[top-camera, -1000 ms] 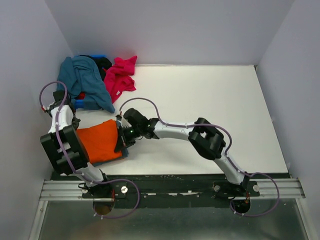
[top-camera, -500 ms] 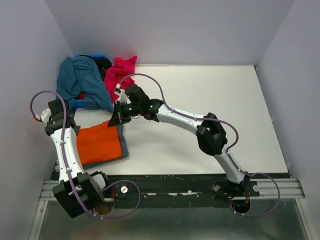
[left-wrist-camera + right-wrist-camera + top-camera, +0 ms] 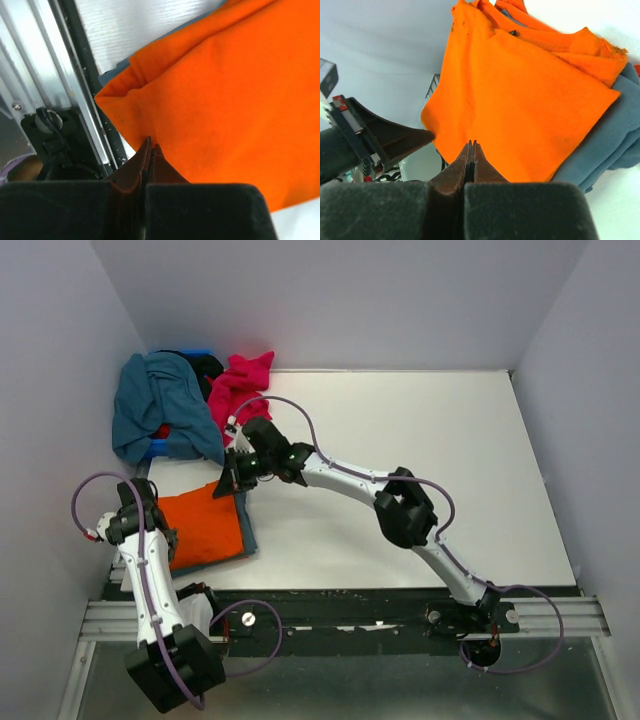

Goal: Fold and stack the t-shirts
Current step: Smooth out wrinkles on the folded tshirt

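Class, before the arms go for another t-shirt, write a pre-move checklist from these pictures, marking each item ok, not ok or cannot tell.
1. Left gripper free of cloth: ok, shut, nothing between its fingers.
2. Right gripper free of cloth: ok, shut and empty.
3. Jaws open for a pick: not ok, both shut.
4. Orange shirt folded, lying on the blue-grey shirt: ok.
5. Stack edges flush: not ok, blue-grey cloth sticks out on the right.
6. Teal shirt and magenta shirt folded: not ok, both crumpled in the far-left corner.
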`<control>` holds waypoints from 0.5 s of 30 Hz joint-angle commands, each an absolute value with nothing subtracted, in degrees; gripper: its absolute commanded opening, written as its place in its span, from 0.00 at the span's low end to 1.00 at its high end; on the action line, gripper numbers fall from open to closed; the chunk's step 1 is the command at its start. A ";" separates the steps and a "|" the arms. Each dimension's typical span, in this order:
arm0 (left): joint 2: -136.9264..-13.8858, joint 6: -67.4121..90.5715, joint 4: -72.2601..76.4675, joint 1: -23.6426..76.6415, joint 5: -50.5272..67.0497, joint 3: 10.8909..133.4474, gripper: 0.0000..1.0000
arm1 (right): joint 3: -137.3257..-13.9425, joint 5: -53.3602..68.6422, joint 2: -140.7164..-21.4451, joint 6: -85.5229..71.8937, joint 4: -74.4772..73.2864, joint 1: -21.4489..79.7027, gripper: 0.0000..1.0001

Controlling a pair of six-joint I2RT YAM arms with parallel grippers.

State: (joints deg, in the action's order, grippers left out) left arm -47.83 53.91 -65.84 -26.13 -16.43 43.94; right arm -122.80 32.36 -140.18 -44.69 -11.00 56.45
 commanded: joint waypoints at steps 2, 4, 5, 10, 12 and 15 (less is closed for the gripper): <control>-52.38 61.24 -69.87 -26.28 -21.08 44.74 0.00 | -126.47 31.55 -144.75 -47.81 -9.05 56.51 0.01; -53.26 62.57 -69.87 -26.37 -21.71 44.82 0.00 | -127.79 31.64 -146.51 -48.95 -8.88 56.51 0.01; -53.70 63.71 -69.61 -26.28 -22.58 44.56 0.00 | -128.14 31.81 -146.95 -49.56 -8.44 56.51 0.01; -56.51 66.88 -67.95 -26.28 -24.52 43.07 0.00 | -128.15 30.94 -148.45 -51.24 -7.38 56.51 0.01; -57.91 67.93 -66.37 -26.37 -23.73 41.06 0.00 | -127.53 29.10 -148.97 -52.29 -7.29 56.43 0.01; -59.32 68.55 -65.92 -26.37 -24.16 41.39 0.00 | -126.65 27.60 -150.02 -54.31 -6.95 56.34 0.01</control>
